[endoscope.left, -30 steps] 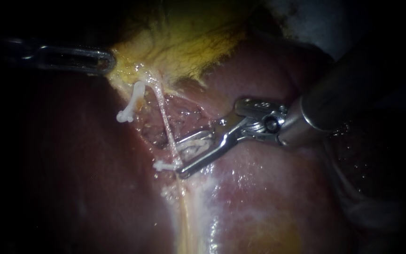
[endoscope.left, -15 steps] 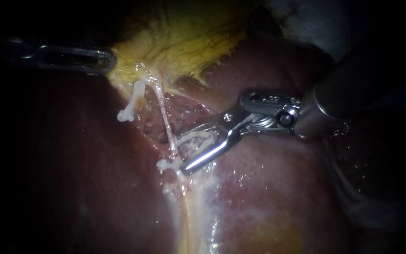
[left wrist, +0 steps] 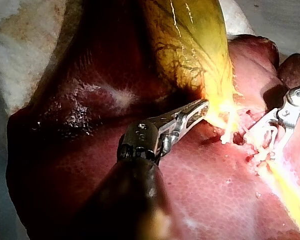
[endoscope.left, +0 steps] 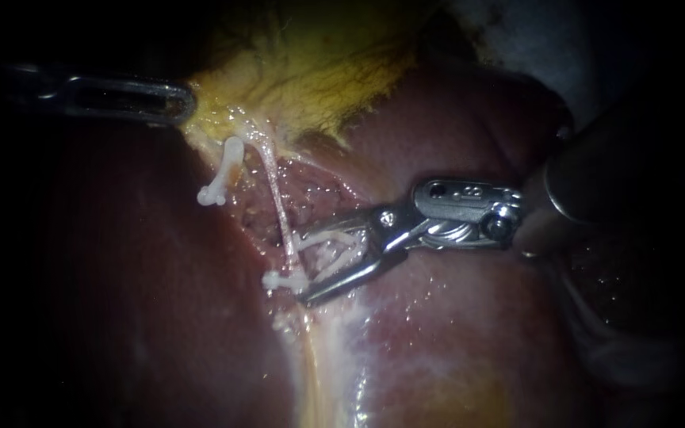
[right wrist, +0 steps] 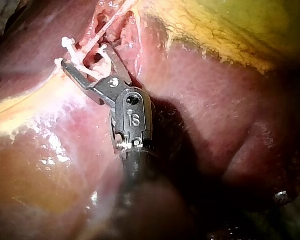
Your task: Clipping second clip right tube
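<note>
Endoscope view: my left instrument (endoscope.left: pixel 185 103) has its jaws closed on the edge of the yellow-green gallbladder (endoscope.left: pixel 311 71), apparently lifting it off the dark red liver (endoscope.left: pixel 453 333) to stretch the thin pale right tube (endoscope.left: pixel 277 198). My right instrument (endoscope.left: pixel 304 268) straddles that tube, jaws apart, carrying an open white plastic clip (endoscope.left: pixel 334 252).

Left wrist view: the same grip on the gallbladder.

Right wrist view: the clip's limbs flank the tube.

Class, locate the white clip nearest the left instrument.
Endoscope view, left of centre: the white clip hangs just below the left instrument, at the gallbladder edge, left of the thin tube, apart from the right instrument, which holds another clip.
</note>
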Robot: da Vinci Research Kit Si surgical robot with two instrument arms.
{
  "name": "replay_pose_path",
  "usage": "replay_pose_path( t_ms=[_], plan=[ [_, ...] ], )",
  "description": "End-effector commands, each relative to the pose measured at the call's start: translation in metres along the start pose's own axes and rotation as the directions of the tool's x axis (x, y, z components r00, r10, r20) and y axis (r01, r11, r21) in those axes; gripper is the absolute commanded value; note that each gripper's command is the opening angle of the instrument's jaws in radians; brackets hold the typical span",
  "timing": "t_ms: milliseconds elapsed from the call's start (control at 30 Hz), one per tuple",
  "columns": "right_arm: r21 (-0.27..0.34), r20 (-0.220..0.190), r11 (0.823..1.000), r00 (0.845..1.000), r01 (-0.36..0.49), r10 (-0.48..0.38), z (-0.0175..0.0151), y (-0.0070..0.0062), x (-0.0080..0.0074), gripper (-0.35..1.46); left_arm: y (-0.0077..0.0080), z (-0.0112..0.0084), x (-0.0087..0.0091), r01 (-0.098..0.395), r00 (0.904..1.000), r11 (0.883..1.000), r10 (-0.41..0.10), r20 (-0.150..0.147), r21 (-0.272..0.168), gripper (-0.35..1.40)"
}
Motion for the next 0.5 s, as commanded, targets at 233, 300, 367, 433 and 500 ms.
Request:
replay_pose_path(
  t_ms=[233, 300, 367, 433, 500],
  plan=[
    [-0.008, -0.005, 1.0, 1.0, 0.003, -0.003, -0.002, -0.0006, 0.0013, 0.6, 0.0, 0.0, 0.0, 0.0, 1.0, 1.0, 0.0, 0.0, 0.0, -0.35],
    [-0.02, -0.006, 1.0, 1.0, 0.015, -0.015, -0.0024, -0.0009, 0.0015, 0.6, 0.0, -0.0001, 0.0, 0.0, 1.0, 1.0, 0.0, 0.0, 0.0, -0.35],
    [-0.032, -0.003, 0.999, 1.0, 0.022, -0.022, -0.0027, -0.0011, 0.0017, 0.6, 0.0, -0.0001, 0.0, 0.0, 1.0, 1.0, 0.0, 0.0, 0.0, -0.35],
    [-0.046, 0.005, 0.999, 1.0, 0.024, -0.024, -0.003, -0.0012, 0.0019, 0.6, 0.0, -0.0001, 0.0, 0.0, 1.0, 1.0, 0.0, 0.0, 0.0, -0.35],
    [-0.043, 0.006, 0.999, 1.0, 0.029, -0.029, -0.0032, -0.0013, 0.002, 0.6, 0.0, -0.0001, 0.0, 0.0, 1.0, 1.0, 0.0, 0.0, 0.0, -0.35]
  ],
)
